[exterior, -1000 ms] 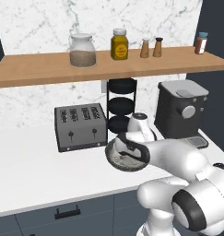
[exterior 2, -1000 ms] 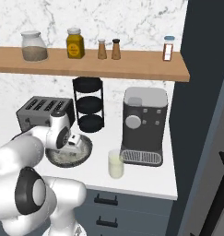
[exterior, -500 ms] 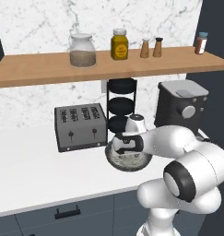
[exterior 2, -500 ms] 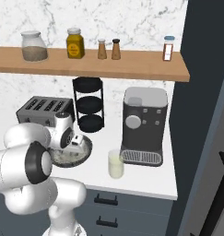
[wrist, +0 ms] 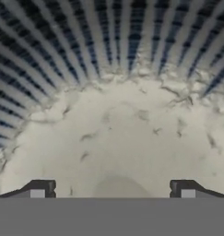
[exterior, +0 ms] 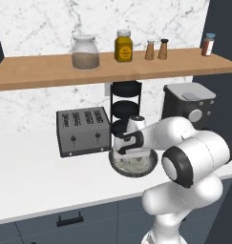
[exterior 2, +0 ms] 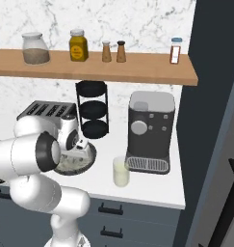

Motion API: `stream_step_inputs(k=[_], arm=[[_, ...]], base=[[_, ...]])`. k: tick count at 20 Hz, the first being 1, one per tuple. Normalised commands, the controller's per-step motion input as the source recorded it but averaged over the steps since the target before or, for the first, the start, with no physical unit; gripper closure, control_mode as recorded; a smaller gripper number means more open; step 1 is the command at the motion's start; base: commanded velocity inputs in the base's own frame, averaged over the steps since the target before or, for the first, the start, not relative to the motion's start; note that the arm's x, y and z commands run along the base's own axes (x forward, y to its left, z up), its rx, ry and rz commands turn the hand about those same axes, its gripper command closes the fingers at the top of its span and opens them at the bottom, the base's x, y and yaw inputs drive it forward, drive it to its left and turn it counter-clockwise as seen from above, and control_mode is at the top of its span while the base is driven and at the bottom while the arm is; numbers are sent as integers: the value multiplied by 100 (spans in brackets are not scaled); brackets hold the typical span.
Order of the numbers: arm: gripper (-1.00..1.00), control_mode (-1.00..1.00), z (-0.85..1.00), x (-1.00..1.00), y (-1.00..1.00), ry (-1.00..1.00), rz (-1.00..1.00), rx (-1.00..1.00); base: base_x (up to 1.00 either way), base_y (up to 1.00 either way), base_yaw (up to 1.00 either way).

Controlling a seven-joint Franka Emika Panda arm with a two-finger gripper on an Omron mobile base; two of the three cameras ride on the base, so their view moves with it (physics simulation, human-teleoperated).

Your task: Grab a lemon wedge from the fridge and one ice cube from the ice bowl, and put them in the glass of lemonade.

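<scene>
The ice bowl [exterior: 133, 166] sits on the white counter [exterior: 31, 176], just in front of the toaster [exterior: 84, 130] and the black three-tier rack [exterior: 125, 107]. The gripper [wrist: 112, 190] is lowered into the bowl, its fingers spread wide with nothing between them. In the hand view the two dark fingertips [wrist: 38, 189] stand far apart over the pale speckled ice, and the ribbed dark inner wall of the bowl [wrist: 109, 37] curves above it. Single cubes cannot be made out; the ice reads as one whitish mass.

From the base views, the hand [exterior 2: 72, 140] and arm cover most of the bowl [exterior 2: 82, 161]; contact with the ice cannot be told.

The glass of lemonade [exterior 2: 121, 171] stands to the right of the bowl, near the counter's front edge, just beside the coffee machine [exterior 2: 149, 130]. It holds pale yellowish liquid. The fridge [exterior 2: 214, 120] rises at the far right, cut off by the frame.
</scene>
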Motion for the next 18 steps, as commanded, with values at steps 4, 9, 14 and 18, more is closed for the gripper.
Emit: stream_step_inputs(k=[4,9,14,18], arm=[[-100,-100,-11,-19,0,8,-1,0],[-100,-100,-14,-34,0,7,0,0],[-100,-100,-9,-19,0,7,0,0],[100,-100,-8,10,0,5,0,0]], base=[[0,0,0],[0,0,0],[0,0,0],[0,0,0]])
